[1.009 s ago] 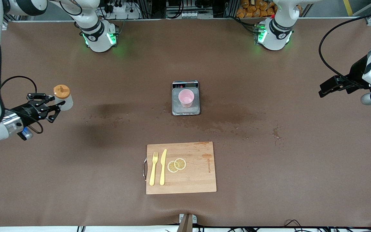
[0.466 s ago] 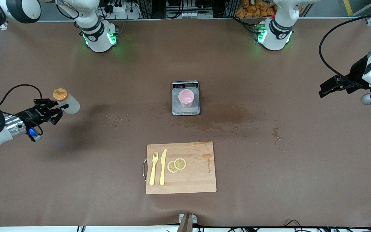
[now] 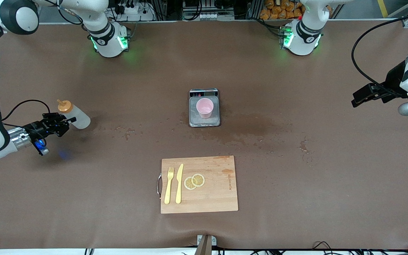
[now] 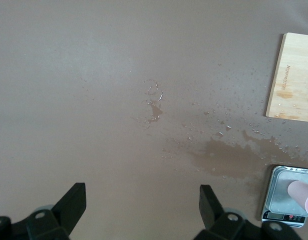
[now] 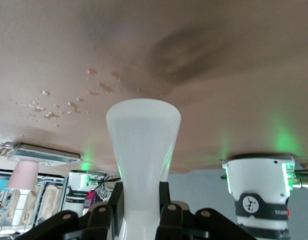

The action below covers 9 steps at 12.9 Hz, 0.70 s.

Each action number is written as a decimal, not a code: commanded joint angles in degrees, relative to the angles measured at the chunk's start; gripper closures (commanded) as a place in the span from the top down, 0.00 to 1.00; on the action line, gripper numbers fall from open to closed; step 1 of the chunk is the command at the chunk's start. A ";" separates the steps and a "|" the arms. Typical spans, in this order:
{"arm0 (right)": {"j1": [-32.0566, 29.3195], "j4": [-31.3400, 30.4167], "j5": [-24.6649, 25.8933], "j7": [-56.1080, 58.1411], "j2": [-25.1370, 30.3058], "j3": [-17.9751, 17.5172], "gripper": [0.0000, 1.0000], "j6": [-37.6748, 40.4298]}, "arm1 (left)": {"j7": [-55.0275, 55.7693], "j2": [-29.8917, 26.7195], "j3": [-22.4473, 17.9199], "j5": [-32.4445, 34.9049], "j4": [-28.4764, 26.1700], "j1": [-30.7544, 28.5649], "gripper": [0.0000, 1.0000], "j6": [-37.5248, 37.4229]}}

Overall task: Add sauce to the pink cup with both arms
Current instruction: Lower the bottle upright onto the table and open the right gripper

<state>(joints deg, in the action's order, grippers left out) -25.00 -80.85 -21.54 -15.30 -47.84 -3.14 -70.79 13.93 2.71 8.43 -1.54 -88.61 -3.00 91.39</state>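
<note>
The sauce bottle (image 3: 74, 116), whitish with an orange cap, hangs tilted over the right arm's end of the table. My right gripper (image 3: 63, 122) is shut on its body. In the right wrist view the bottle (image 5: 142, 145) fills the space between the fingers (image 5: 111, 205). The pink cup (image 3: 204, 107) stands upright on a small scale (image 3: 204, 122) at the table's middle; it also shows as the cup (image 5: 24, 174) and the cup (image 4: 305, 194). My left gripper (image 3: 355, 100) waits open over the left arm's end; the left gripper (image 4: 142, 200) holds nothing.
A wooden cutting board (image 3: 218, 198) lies nearer the front camera than the scale, with a yellow fork (image 3: 169, 185), a knife (image 3: 179, 183) and two lemon slices (image 3: 194, 181) on it. Wet stains (image 3: 257, 129) spread beside the scale.
The right gripper has moved a little toward the table's middle and sunk lower with the bottle, which now leans over more. The left arm has not moved.
</note>
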 commanded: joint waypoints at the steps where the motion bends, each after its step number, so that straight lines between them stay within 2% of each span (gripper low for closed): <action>1: -2.06 -0.01 -1.75 2.45 -1.64 -0.99 0.14 0.48 | -0.49 -0.87 -0.35 -0.83 -0.42 -0.17 1.00 -0.33; 3: -2.07 -0.10 -1.84 3.43 -2.26 -0.99 0.15 0.39 | -0.49 -0.87 -0.35 -0.83 -0.42 -0.17 1.00 -0.33; 4: -1.98 -0.19 -1.84 3.43 -2.35 -0.99 0.23 0.30 | -0.49 -0.87 -0.35 -0.83 -0.42 -0.25 1.00 -0.33; 5: -1.98 -0.19 -1.75 3.34 -2.35 -0.90 0.63 -0.04 | -0.49 -0.78 -0.35 -0.83 -0.42 -0.26 1.00 -0.33; 6: -2.07 -0.19 -1.75 3.26 -2.35 -0.90 0.89 -0.40 | -0.49 -0.78 -0.35 -0.83 -0.51 -0.26 1.00 -0.33; 7: -2.07 -0.10 -1.66 2.73 -2.35 -0.90 1.00 -0.40 | -0.49 -0.78 -0.35 -0.83 -0.42 -0.26 1.00 -0.33; 9: -2.07 0.60 -1.40 2.46 -2.17 -0.81 1.00 0.30 | -0.49 -0.78 -0.35 -0.92 -0.51 -0.26 1.00 -0.25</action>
<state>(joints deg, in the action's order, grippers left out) -26.00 -80.66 -22.27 -12.47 -50.61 -3.25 -71.46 13.93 2.71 8.22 -1.54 -88.62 -3.02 91.39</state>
